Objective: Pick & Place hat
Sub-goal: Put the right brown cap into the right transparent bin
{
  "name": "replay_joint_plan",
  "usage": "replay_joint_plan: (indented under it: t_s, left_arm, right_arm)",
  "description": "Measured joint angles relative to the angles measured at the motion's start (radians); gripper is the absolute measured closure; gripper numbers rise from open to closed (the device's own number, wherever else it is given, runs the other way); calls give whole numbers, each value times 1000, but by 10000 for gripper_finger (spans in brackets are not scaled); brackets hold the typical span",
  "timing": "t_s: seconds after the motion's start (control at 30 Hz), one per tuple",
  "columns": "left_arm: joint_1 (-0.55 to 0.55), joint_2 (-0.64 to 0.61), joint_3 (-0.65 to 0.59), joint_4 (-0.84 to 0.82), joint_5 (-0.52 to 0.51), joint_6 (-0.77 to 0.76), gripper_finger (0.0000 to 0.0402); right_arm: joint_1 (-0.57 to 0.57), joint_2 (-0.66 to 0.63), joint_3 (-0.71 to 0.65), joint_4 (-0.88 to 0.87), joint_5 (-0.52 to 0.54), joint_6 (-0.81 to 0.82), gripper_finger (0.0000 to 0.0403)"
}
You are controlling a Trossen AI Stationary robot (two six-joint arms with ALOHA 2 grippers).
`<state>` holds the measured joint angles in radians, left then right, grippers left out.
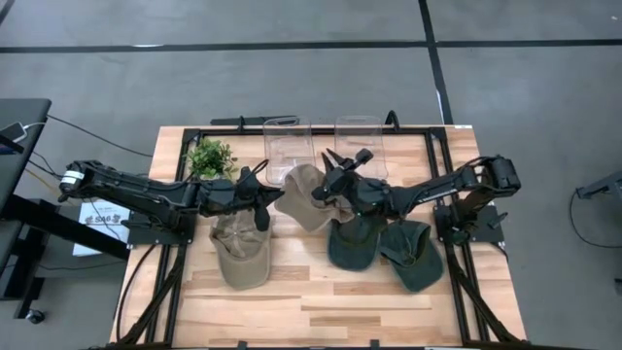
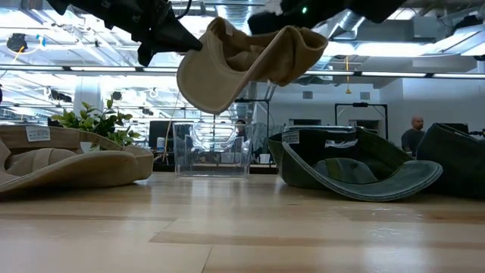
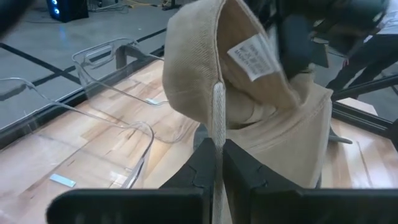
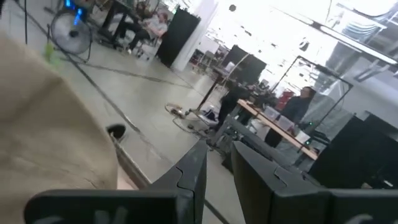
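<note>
Tan hat (image 2: pixel 242 61) airborne between arms, left tool (image 3: pixel 219 163) clamping its brim, right tool's (image 4: pixel 219 169) grip unclear

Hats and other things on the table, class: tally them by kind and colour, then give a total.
Tan hats: 2, one lying on the table, one held in the air
Dark green hats: 2
Clear bins: 2
Green plant: 1
Total: 7
</note>
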<state>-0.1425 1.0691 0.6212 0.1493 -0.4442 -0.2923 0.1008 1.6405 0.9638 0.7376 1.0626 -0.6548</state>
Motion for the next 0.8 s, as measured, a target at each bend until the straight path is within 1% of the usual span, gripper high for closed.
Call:
replay_joint_plan:
  t_s: [0.1, 0.17, 0.33, 0.4, 0.53, 0.8]
  left_arm:
    - [0, 0, 0, 2, 1, 0, 385]
    - [0, 0, 0, 2, 1, 0, 385]
    - [-1, 0, 0, 2, 17, -1, 385]
    - [-3, 0, 0, 0, 18, -1, 385]
    - [-9, 0, 0, 0, 18, -1, 385]
    - [-13, 0, 0, -12, 17, -1, 385]
  right_arm:
    - [-24, 51, 8, 4, -13, -1, 337]
    - [-40, 90, 21, -3, 1, -39, 337]
    - [-88, 169, 84, 4, 113, -221, 337]
    - [-108, 184, 106, 3, 140, -277, 337]
    - [-141, 174, 127, 4, 172, -340, 337]
    - [-168, 96, 131, 7, 193, -401, 337]
